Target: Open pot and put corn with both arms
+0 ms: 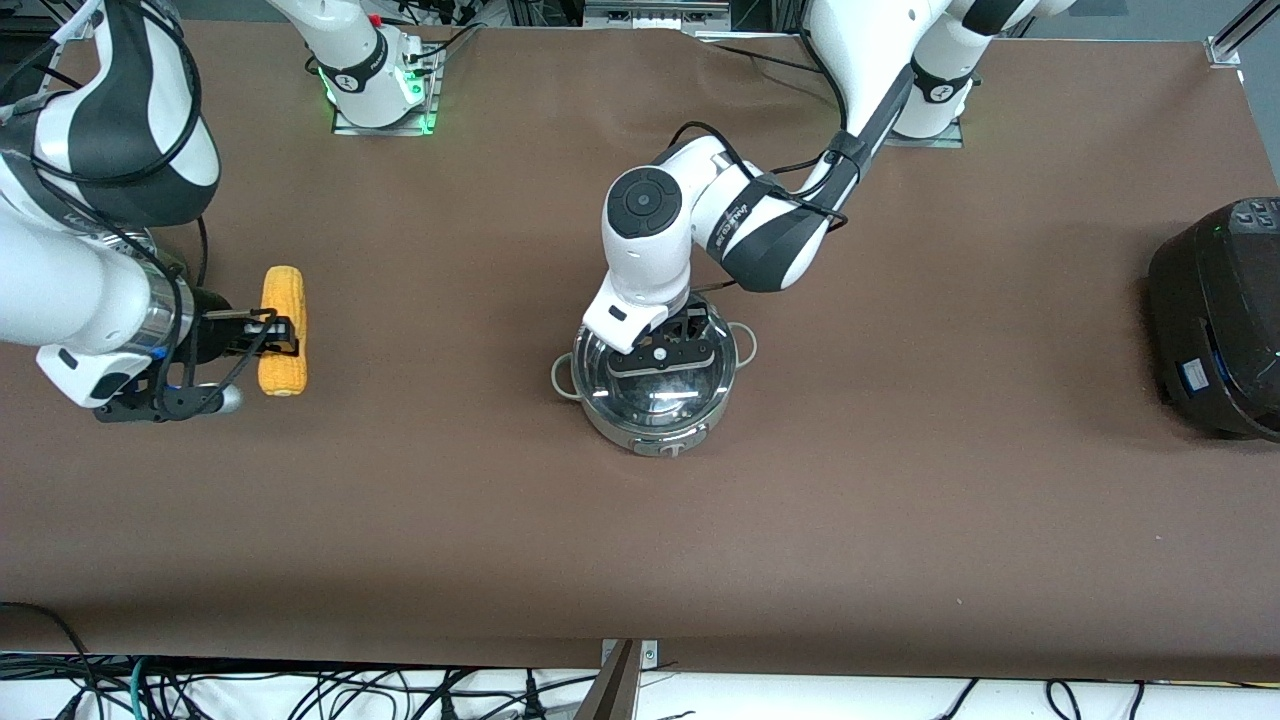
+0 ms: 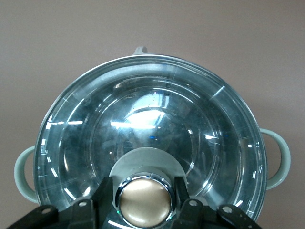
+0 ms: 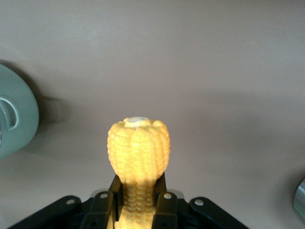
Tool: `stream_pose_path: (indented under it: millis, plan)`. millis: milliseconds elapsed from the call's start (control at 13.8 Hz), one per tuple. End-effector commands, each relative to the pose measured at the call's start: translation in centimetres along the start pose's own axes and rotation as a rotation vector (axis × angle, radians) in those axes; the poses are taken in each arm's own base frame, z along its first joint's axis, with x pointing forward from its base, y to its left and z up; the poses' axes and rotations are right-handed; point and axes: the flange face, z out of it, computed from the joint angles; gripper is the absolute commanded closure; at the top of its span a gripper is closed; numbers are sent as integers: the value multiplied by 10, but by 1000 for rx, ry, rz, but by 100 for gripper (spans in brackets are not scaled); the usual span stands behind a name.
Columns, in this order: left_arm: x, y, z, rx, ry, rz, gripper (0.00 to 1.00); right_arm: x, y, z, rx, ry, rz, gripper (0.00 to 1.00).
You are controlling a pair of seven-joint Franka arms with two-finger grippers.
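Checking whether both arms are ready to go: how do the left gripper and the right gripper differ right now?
The left gripper is over the pot, its fingers either side of the lid's knob; the right gripper is at the right arm's end of the table, at the corn. The left gripper points down from above; the right gripper points down too, higher over the table. Both sets of fingers bracket their object.

A: The pot looks like polished steel, mirror-bright, under a clear glossy glass lid with a brushed copper-tone metal knob.

B: And the corn?

A: Bumpy, kernelled, slightly waxy. The table is matt brown, smooth. The black cooker looks like semi-gloss plastic
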Motion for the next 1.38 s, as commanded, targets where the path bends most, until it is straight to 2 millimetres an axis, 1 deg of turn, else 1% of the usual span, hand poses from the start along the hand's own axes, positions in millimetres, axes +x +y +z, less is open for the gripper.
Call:
stream_pose_path:
  millis: [0,73,145,291,436,508,654,726,799,872,944,1017,1089,1162,1235,1307]
  plan:
    - [2,4,0,18,29,8,73,-4,-4,-13,12,6,4,100]
    - [2,3,0,20,28,8,94,-4,-3,-14,13,8,4,100]
    - [1,4,-1,19,25,7,100,-4,-3,-14,12,8,5,100]
    - [1,2,-9,17,22,3,100,-3,-8,-14,12,9,-1,100]
    - [0,-3,-24,37,5,-2,100,-4,-25,-16,9,16,1,100]
    - [0,-7,-36,37,6,-8,100,-5,-31,-16,11,19,28,100]
    - [1,-14,-64,1,-8,-28,100,-7,-55,-17,7,27,27,100]
    - [10,-25,-76,-10,-7,-26,100,-9,-67,-17,2,27,18,100]
    - [18,-40,-89,-10,-4,20,100,-9,-74,-17,5,29,33,100]
    - [24,-55,-98,-9,-8,66,100,-11,-85,-17,7,33,56,100]
    - [32,-76,-103,-14,-29,66,100,-13,-102,-16,6,35,71,100]
    - [49,-105,-113,-36,-44,56,100,-16,-125,-16,6,42,68,100]
    - [58,-132,-119,-55,-79,46,100,-17,-148,-11,7,53,61,100]
    - [69,-164,-125,-64,-93,42,100,-18,-167,-9,15,74,65,100]
    - [73,-191,-124,-56,-103,77,100,-19,-189,-2,24,92,74,100]
    - [79,-220,-121,-51,-116,103,100,-21,-218,6,45,112,85,100]
